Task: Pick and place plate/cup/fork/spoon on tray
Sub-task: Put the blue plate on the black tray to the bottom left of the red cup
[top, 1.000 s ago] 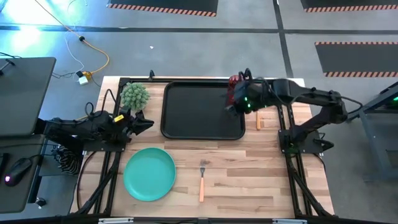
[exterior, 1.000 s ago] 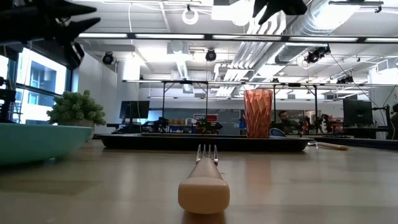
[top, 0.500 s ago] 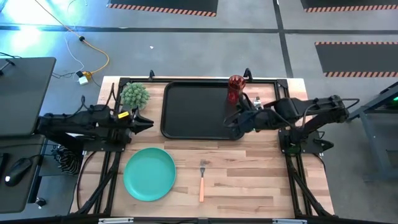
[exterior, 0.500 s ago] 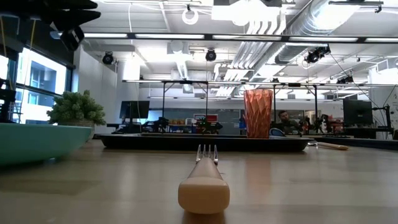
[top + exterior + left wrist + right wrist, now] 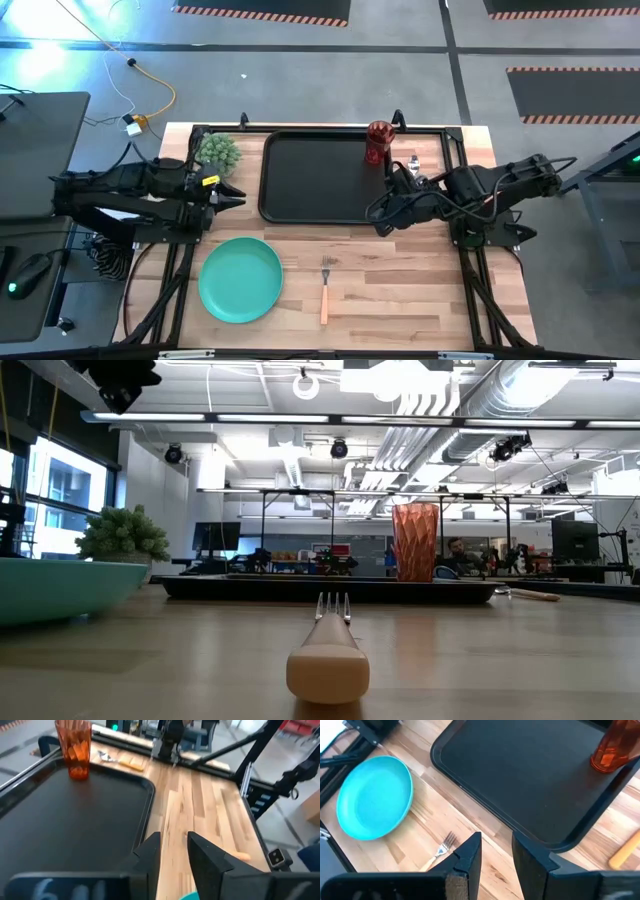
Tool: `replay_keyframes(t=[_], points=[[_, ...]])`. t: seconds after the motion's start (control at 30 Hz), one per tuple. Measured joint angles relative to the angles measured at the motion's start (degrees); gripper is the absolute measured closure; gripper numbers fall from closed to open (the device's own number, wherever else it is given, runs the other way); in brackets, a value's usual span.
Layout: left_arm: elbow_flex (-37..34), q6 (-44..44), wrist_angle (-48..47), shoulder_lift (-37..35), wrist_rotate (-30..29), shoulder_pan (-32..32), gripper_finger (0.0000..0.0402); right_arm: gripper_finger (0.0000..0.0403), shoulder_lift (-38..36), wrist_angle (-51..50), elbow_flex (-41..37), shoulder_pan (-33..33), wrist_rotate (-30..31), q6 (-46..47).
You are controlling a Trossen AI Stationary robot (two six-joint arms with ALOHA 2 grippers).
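The black tray lies at the table's far middle. The dark-red cup stands upright on its base in the tray's far right corner. The turquoise plate and the fork lie on the wood near the front edge. The spoon lies on the wood right of the tray, mostly hidden under my right arm in the high view. My right gripper hovers over the tray's near right corner, narrowly open and empty. My left gripper hovers just left of the tray, narrowly open and empty.
A small green potted plant stands at the far left, beside my left arm. Black frame rails run along the table's left and right sides. Bare wood lies between the fork and the right rail.
My right gripper has drawn away from the cup toward the table's near edge, to above the tray's near right corner; the cup stays upright on the tray. My left gripper has risen, nearly out of the top of the low view.
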Motion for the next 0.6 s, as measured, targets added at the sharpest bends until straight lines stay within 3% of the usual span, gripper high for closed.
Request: replay_keyframes(t=[0.27,0.6], points=[[8.31,1.53,-12.35,9.17,-0.02,0.00,0.0256,0.0304,0.02,-2.06,0.00,0.06,0.07,-0.33],[11.18,3.01,-18.96,19.61,2.30,-0.27,0.0248,0.0304,0.02,-4.03,0.00,0.06,-1.51,-0.51]])
